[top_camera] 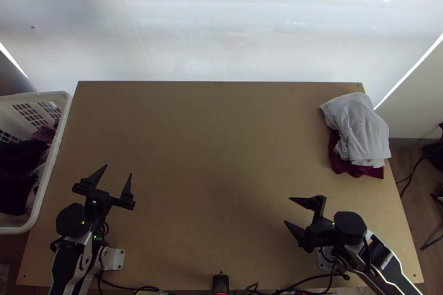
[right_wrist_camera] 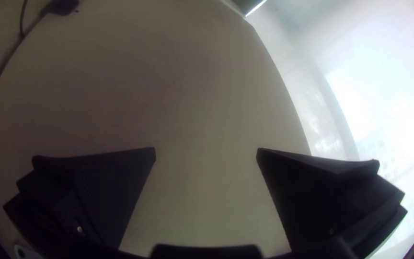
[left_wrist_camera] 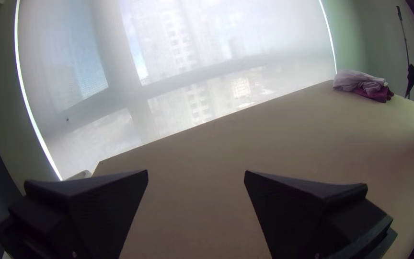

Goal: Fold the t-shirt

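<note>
Grey garment: the light grey garment (top_camera: 357, 123) lies loosely folded and wrinkled on the table near its far right corner, along the right edge; whether this is the t-shirt, I cannot tell
Garment beneath: a dark red garment (top_camera: 354, 170) sits under the grey one, touching it, with a part jutting out on the side toward the near edge and another along the left
T-shirt: which of the clothes on the table or in the basket it is, I cannot tell
Left gripper: the left gripper (top_camera: 118, 170) is over the left part of the table, released, its two black fingers spread wide and pointing toward the far edge
Right gripper: the right gripper (top_camera: 288, 210) is over the near right part of the table, released as well, fingers wide apart and pointing inward across the wood
Laundry basket: a white plastic laundry basket (top_camera: 54, 161) stands at the table's left edge, with black clothes (top_camera: 17, 179) and a purple cloth (top_camera: 44, 133) inside
Table: the wooden tabletop (top_camera: 221, 145) reaches toward a translucent window shade (top_camera: 221, 46) at the far side
Near edge: black cables (top_camera: 127, 287) run along it
</note>
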